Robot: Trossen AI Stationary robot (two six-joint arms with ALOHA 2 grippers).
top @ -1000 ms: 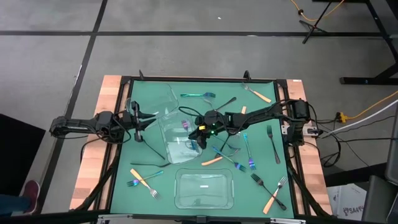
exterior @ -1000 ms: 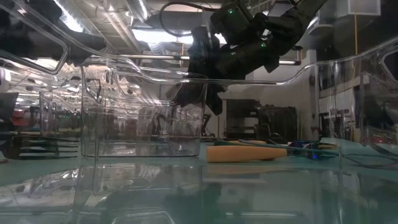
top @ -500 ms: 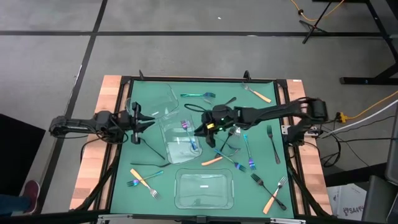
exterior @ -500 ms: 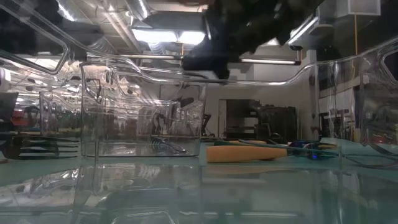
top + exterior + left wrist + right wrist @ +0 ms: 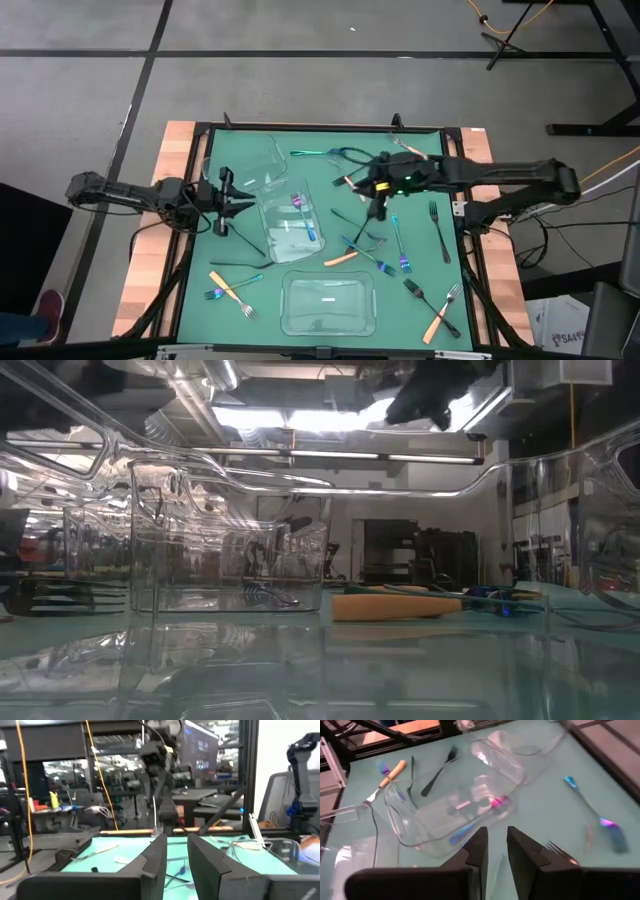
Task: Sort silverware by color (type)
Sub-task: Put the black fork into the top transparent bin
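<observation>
Starting at the left edge of the table point(image 5: 190, 300) in the high view: left gripper point(image 5: 222, 196) sits high over the green mat, fingers point(image 5: 155, 855) a narrow gap apart, nothing between them. Just right of it, a black utensil point(image 5: 240, 265) lies on the mat, and nearer the front edge an orange-handled fork point(image 5: 228, 292) crosses an iridescent fork point(image 5: 232, 288).

Centre: 3 clear containers. Rear container point(image 5: 245, 160) holds nothing I can see. Middle container point(image 5: 290, 225) holds 1 iridescent utensil point(image 5: 306, 222); the right wrist view shows it lying along the floor of that container, pink-to-blue point(image 5: 480, 817). Front container point(image 5: 328, 305) has only a small pale mark on its floor. Teal fork point(image 5: 318, 153) lies behind the middle container.

Right of centre: right gripper point(image 5: 377, 208) hangs above the mat, between the middle container and a loose cluster of silverware. Its fingers point(image 5: 477, 852) are slightly parted and hold nothing. Beside it: orange-handled utensil point(image 5: 342, 258), blue fork point(image 5: 399, 243), black fork point(image 5: 438, 230).

Far right, front corner: orange-handled fork point(image 5: 442, 312) crossed with a black fork point(image 5: 428, 300). Rear right: orange-handled fork point(image 5: 414, 150).
</observation>
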